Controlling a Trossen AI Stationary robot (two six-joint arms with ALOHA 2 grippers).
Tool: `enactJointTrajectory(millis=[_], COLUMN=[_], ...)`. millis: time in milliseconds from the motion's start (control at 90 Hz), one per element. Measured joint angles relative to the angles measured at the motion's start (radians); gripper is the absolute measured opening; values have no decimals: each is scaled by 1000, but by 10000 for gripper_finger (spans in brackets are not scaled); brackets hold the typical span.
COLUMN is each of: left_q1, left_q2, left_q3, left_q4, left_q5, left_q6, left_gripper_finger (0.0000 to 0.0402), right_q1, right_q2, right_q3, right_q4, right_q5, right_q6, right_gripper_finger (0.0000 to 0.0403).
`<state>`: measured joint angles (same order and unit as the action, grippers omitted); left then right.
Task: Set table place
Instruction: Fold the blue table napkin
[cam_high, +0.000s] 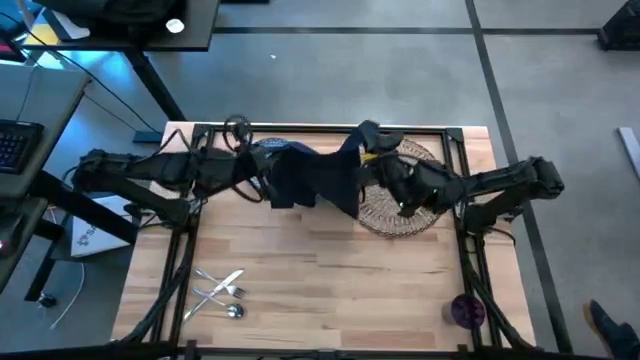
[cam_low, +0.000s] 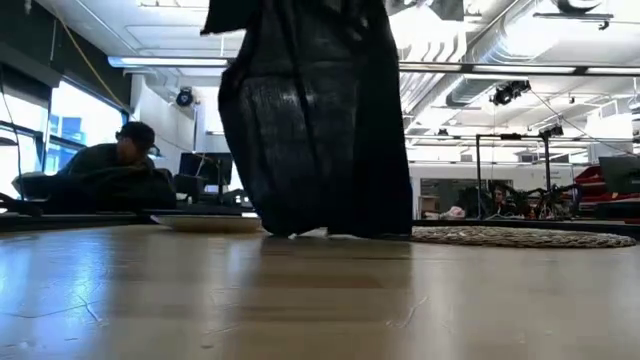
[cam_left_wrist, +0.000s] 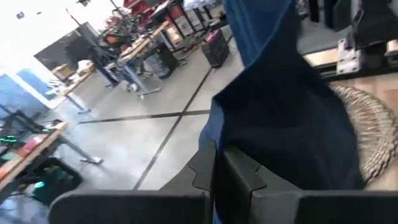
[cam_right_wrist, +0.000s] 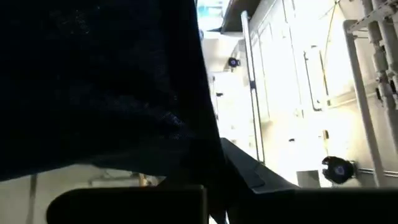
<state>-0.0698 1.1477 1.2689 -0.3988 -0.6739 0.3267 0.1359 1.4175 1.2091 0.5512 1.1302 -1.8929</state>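
Dark navy cloth, the napkin (cam_left_wrist: 280, 118), fills the foreground of both wrist views, hanging right in front of each arm's fingers. From above it stretches between the two arms over the far middle of the bench (cam_high: 320, 280), and the level view shows it draped as a tall curtain whose lower edge just touches the wood. Both arms seem to be sharing it so that it can be spread or folded, a job one arm could hardly manage.

Left hand (cam_high: 262, 178) sits at the napkin's left end; its fingers (cam_left_wrist: 242, 177) are closed together with cloth pinched at their tips. Right hand (cam_high: 405, 190) is over the wicker placemat (cam_high: 380, 212), and its own view shows the napkin caught between narrowly closed fingers.

Part of the blue plate (cam_high: 268, 146) peeks out behind the left hand, at the far edge of the bench, not yet on the placemat. Silver cutlery (cam_high: 220, 292) lies loosely crossed near the front left, and the purple cup (cam_high: 466, 310) stands at the front right corner, both well apart from the placemat. By this layout the setting is at an early stage: only the placemat looks placed.
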Motion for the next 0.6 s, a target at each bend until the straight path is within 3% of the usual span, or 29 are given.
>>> enactJointTrajectory(millis=[289,456,600], left_q1=[229,305,273], left_q2=[27,79,86], left_q3=[148,218,243], left_q4=[-55,-162,-274], left_q5=[403,456,494], left_q6=[4,-9,-14], left_gripper_finger=[0,0,0], right_q1=[-162,-202,-159], right_q2=[-44,-48,-48], right_q3=[0,0,0], right_q4=[51,168,96], right_q5=[-148,-157,-78], right_q6=[-70,-125,-69], right_gripper_finger=[0,0,0])
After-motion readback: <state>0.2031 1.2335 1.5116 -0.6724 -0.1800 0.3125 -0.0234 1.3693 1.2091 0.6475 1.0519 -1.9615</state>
